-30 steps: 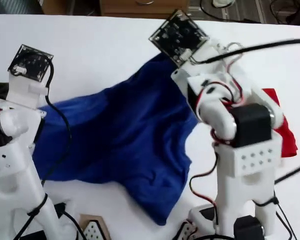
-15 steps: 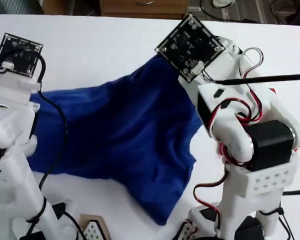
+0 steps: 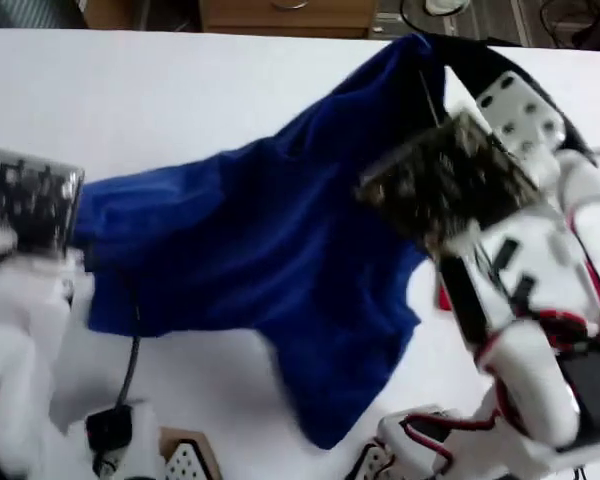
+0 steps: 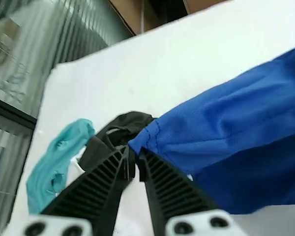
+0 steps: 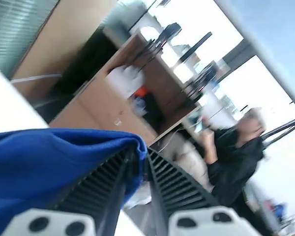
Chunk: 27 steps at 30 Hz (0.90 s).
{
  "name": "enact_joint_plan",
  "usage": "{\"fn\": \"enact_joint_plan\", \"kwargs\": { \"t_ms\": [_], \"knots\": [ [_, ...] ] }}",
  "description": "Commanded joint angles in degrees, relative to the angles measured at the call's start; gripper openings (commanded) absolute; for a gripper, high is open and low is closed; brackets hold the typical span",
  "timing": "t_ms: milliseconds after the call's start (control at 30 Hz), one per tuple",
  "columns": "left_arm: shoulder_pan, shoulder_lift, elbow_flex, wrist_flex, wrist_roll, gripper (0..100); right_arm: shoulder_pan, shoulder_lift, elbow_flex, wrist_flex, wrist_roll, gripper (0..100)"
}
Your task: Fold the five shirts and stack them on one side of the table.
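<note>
A dark blue shirt [image 3: 270,250] hangs stretched between both arms above the white table [image 3: 180,90]. My left gripper [image 4: 134,156] is shut on one corner of the blue shirt [image 4: 226,132], low at the table's left side. My right gripper [image 5: 140,156] is shut on another corner of the blue shirt [image 5: 44,162] and holds it high at the far right [image 3: 420,60]. The lower part of the shirt trails down to the table's front [image 3: 330,420]. A teal shirt [image 4: 59,157] and a black shirt [image 4: 113,132] lie crumpled beyond the left gripper.
A red cloth [image 3: 443,297] peeks out beside the right arm [image 3: 520,300]. The left arm [image 3: 25,300] stands at the front left. Wooden furniture [image 3: 280,15] lies past the table's far edge. The far left of the table is bare.
Both arms have risen. The right gripper has lifted its corner of the blue shirt up and toward the far right, stretching the cloth; the left one has lifted its corner off the table.
</note>
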Motion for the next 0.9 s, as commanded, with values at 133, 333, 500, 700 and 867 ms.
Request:
{"fn": "enact_joint_plan", "kwargs": {
  "t_ms": [133,333,500,700,867],
  "knots": [
    [0.3,-1.7,5.1,0.3,-0.1,3,0.5,-1.7,-3.4,-0.1,9.0,2.1],
    [0.1,-1.7,11.8,-7.0,0.2,3,0.5,-1.5,-3.4,-5.1,15.9,2.1],
    [0.1,-1.8,5.9,-6.4,0.3,3,3.5,-1.7,-3.3,-10.6,18.6,2.0],
    [0.1,-1.8,-6.2,-1.0,0.4,3,4.5,-2.1,-4.4,-11.0,21.0,2.0],
    [0.1,-1.8,-8.3,-0.9,0.4,3,4.4,-2.0,-6.9,-11.0,21.1,2.0]
  ]
}}
